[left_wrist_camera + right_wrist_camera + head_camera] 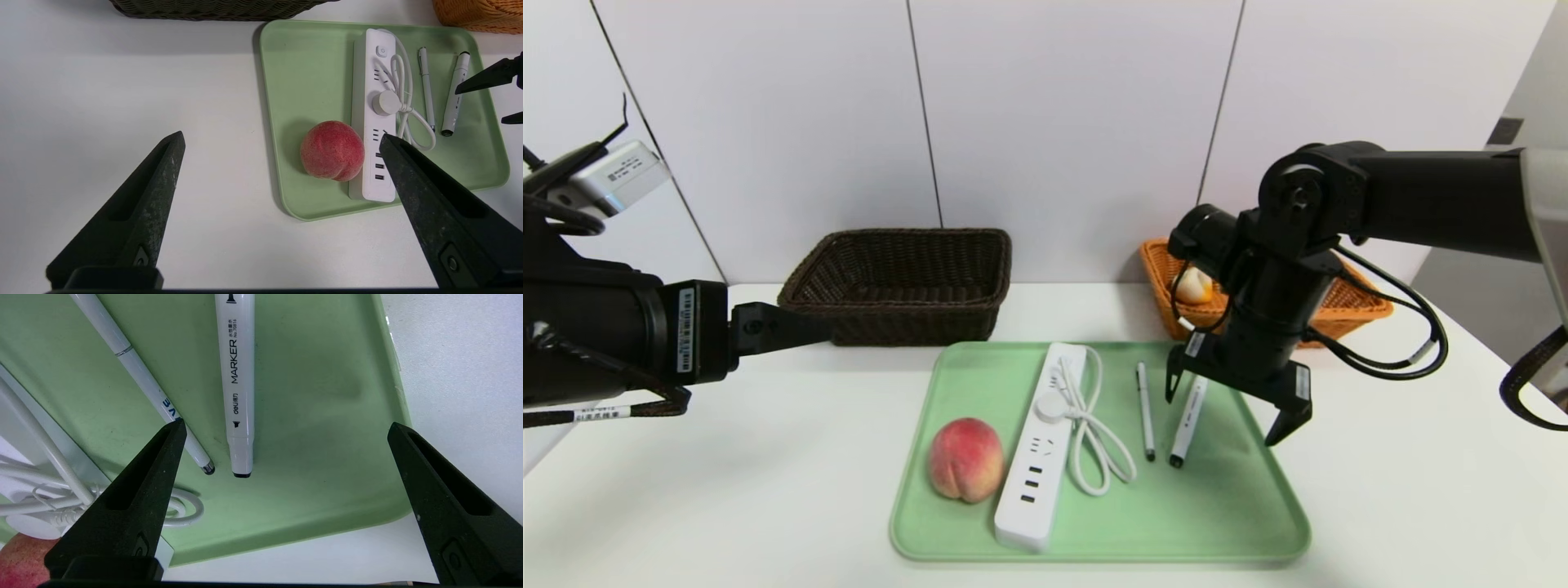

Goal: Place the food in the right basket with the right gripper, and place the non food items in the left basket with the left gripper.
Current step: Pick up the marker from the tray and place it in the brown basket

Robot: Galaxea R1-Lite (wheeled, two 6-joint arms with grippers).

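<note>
Right hand (1240, 407) hangs wide open and empty over the green tray's (1241, 506) right part, beside the marker (1188, 420) and pen (1145, 408), though its job is food. Peach (966, 460) sits lower centre of the head view, touching the power strip (1039, 457). Left hand (282, 141), open and empty, waits at the left edge near the dark basket (903, 282). Orange basket (1347, 306) is mostly hidden by the arm; a bun (1194, 286) peeks out.

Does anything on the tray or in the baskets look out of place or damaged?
Nothing looks damaged or spilled. One oddity: the open right gripper, meant for food, hangs over the marker and pen, while the peach lies at the tray's other side, beside the power strip.
</note>
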